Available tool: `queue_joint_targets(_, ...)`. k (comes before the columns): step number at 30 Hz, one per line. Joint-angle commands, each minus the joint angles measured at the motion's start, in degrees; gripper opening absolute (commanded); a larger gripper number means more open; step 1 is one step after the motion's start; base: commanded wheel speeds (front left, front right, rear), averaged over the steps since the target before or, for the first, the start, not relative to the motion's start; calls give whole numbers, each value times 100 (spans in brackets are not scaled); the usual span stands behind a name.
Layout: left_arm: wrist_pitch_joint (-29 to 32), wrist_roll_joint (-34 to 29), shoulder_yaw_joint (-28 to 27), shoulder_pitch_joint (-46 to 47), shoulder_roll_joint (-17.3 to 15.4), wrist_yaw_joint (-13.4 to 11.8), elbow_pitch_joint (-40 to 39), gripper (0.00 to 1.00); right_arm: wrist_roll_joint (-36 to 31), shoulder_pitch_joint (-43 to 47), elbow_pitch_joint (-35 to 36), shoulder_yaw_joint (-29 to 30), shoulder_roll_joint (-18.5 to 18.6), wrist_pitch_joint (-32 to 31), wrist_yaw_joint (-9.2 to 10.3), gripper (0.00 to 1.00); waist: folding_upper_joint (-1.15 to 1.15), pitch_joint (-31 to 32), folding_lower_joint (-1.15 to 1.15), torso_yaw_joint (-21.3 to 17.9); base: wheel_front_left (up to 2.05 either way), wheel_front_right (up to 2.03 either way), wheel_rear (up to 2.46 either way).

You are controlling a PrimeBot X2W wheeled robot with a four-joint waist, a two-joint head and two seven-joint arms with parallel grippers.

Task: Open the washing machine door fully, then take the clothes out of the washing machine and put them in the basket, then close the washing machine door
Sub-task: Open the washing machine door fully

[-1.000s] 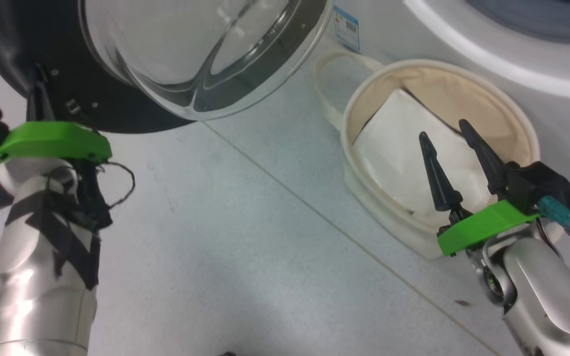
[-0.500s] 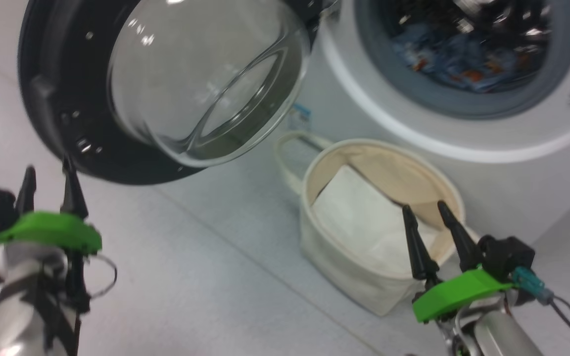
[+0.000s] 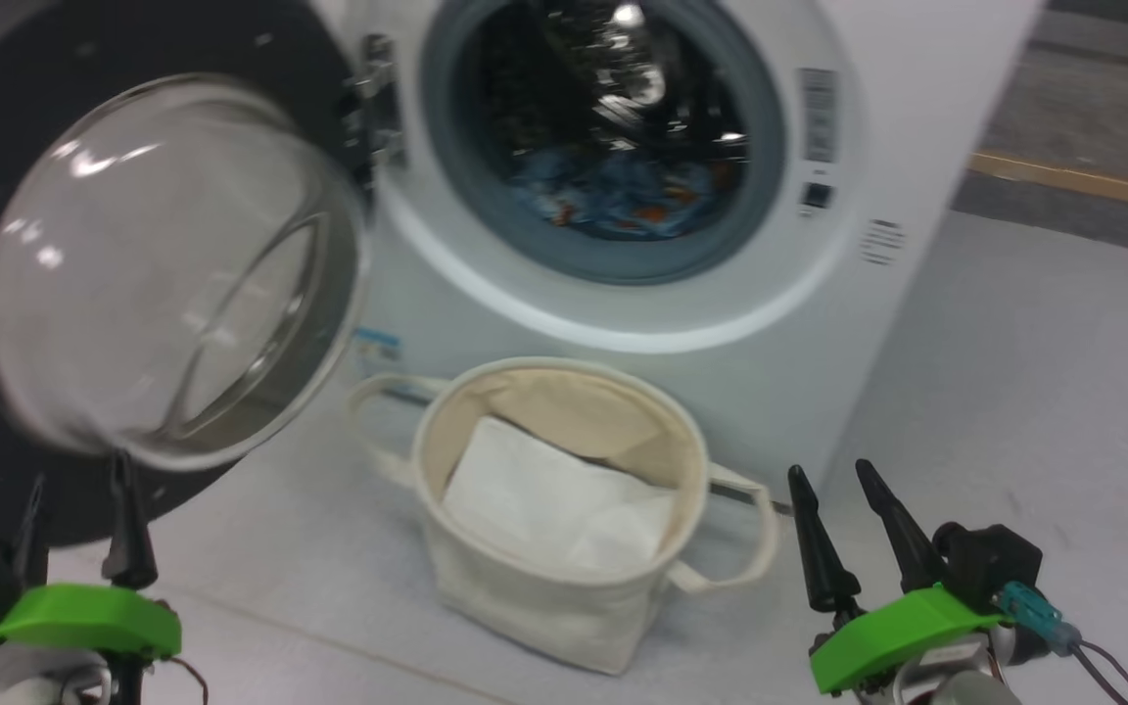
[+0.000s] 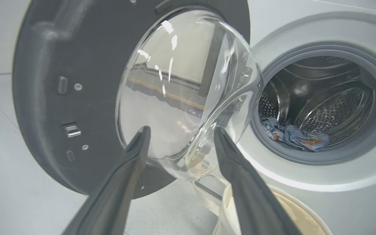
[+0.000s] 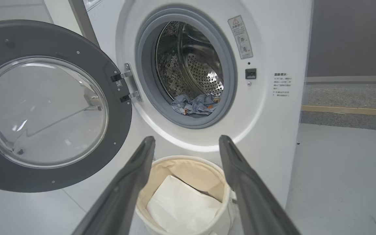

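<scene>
Soft light-blue fabric with orange print: the clothes point(image 3: 623, 191) lie in a crumpled heap at the bottom front of the perforated steel drum point(image 5: 191, 62), just behind the lower lip of the grey rubber ring point(image 5: 230, 81). They look light and limp. Lifted, they should drape and trail, and a hanging end could drag on the rubber ring. The best hold is probably a pinch on a raised fold at the top of the heap, near the opening, taken deep enough that the cloth does not slip free. How many garments are tangled together cannot be told, so one pull may not bring them all. The drum wall behind is hard, so the fingertips should stop short of it.

The washing machine point(image 3: 770, 323) stands with the washing machine door point(image 5: 119, 107) swung wide on its hinge point(image 5: 126, 86), its glass porthole point(image 3: 163, 274) bulging outward. The basket point(image 3: 544, 607) sits on the floor point(image 3: 1014, 392) right below the opening, touching or just short of the machine front, with a flat white folded sheet point(image 3: 544, 504) inside.

The left gripper point(image 3: 76, 475) is low before the door's bottom rim, jaws spread wide and empty. The right gripper point(image 3: 830, 470) hangs just beside the basket, jaws equally wide, holding nothing and pointing at the opening.
</scene>
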State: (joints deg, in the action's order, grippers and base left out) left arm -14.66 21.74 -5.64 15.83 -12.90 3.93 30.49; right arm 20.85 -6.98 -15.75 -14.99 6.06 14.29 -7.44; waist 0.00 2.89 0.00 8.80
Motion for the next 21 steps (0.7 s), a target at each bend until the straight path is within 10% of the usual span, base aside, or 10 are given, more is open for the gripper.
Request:
queue_joint_targets(1,-34,20,-228,157,-198,10,-291,100,-32,-190,196,-89,34,71,-5,100,0,104,0,-596,0,0,0)
queue_joint_targets(21,667,65,356,-818,-567,228,-1510,100,-100,-408,237,126,123,71,-5,100,0,17,0,-1730,0,0,0)
